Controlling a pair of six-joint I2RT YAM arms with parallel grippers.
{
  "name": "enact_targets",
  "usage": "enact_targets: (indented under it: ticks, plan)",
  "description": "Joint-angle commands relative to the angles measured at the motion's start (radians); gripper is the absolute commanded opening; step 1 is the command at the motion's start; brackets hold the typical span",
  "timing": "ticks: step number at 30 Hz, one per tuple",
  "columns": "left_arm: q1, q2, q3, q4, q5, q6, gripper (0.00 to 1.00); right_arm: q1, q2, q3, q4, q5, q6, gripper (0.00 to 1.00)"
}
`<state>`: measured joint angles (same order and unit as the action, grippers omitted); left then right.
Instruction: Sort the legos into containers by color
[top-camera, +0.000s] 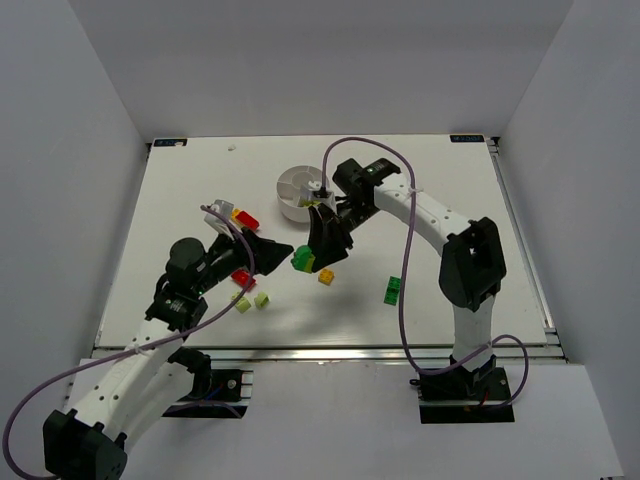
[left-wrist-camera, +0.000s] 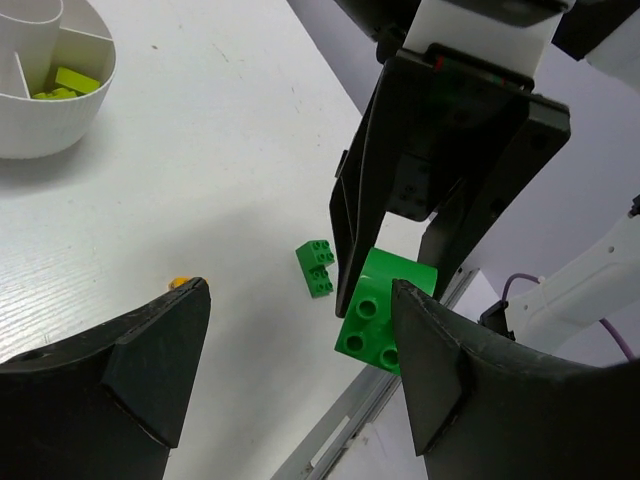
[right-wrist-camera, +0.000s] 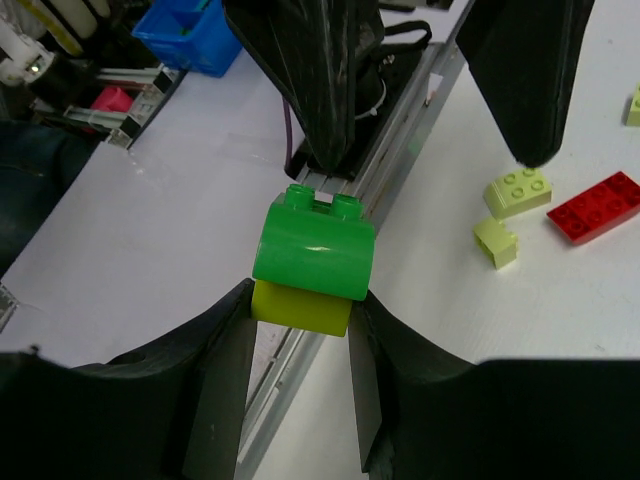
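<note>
Right gripper (right-wrist-camera: 303, 296) is clamped on a two-brick stack (right-wrist-camera: 312, 248): a glossy green brick with a rounded face and two studs, with a lime-yellow brick (right-wrist-camera: 300, 308) pressed against it. The black fingers squeeze it from both sides. The stack is held up off the table (left-wrist-camera: 200, 150), in front of the dish (left-wrist-camera: 40, 130) and near mid-table.

Left gripper (left-wrist-camera: 300, 300) has its jaws wide apart and nothing in them. Its matte black, wedge-shaped fingers (left-wrist-camera: 150, 350) point at the stack; one tip is just beside the green brick, contact unclear.

The dish is white, smooth, round plastic with thin divider walls. One wedge holds lime bricks (left-wrist-camera: 65, 82).

Loose on the white, faintly grained table:
- a small dark green studded brick (left-wrist-camera: 316, 268), beyond the stack
- an orange-yellow brick (top-camera: 327, 277), just beside the right gripper
- a flat red plate (right-wrist-camera: 598, 207) with two pale lime bricks (right-wrist-camera: 518, 192) near it
- another red brick (top-camera: 245, 218) touching a yellow one (top-camera: 236, 212), near the left arm's wrist

All the bricks are hard, shiny plastic.
</note>
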<state>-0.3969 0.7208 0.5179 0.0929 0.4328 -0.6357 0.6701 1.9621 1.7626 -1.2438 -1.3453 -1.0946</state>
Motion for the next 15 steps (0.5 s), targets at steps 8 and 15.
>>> enact_targets:
  ticks: [8,15]
  plan:
    - [-0.023,-0.015,-0.015,0.114,0.047,-0.008,0.82,0.011,0.043,0.077,-0.028,-0.1,0.039,0.0]
    - [-0.026,-0.012,-0.035,0.156,0.07,-0.045,0.82,0.009,0.073,0.124,-0.013,-0.103,0.059,0.0]
